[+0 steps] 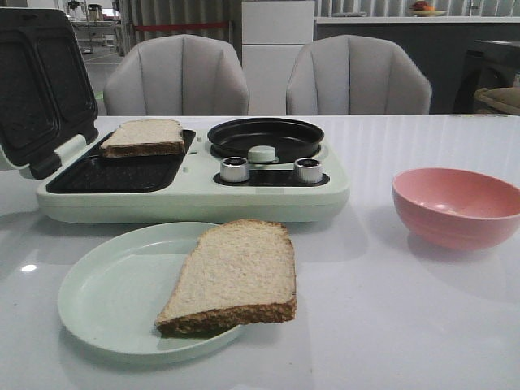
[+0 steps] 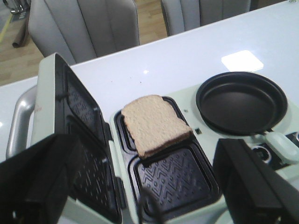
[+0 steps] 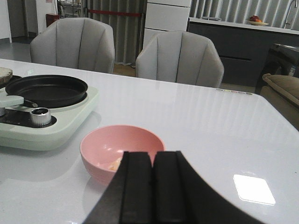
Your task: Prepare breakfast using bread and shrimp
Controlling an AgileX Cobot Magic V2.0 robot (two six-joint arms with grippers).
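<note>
Hovering shut and empty, my right claw (image 3: 153, 186) sits just short of the pink bowl (image 3: 122, 149); the shrimp (image 3: 115, 164) lies directly ahead inside it.

Only the wrist views show any of the robot. The left claw (image 2: 154, 186) has two broad, matte black fingers (image 2: 39, 179), flat-faced and blocky with squared edges, and a thin dark cable seems to loop between them. The right claw (image 3: 153, 186) shows two black rectangular fingers (image 3: 135, 186) with smooth faces, widening into a dark sloping body below.
</note>
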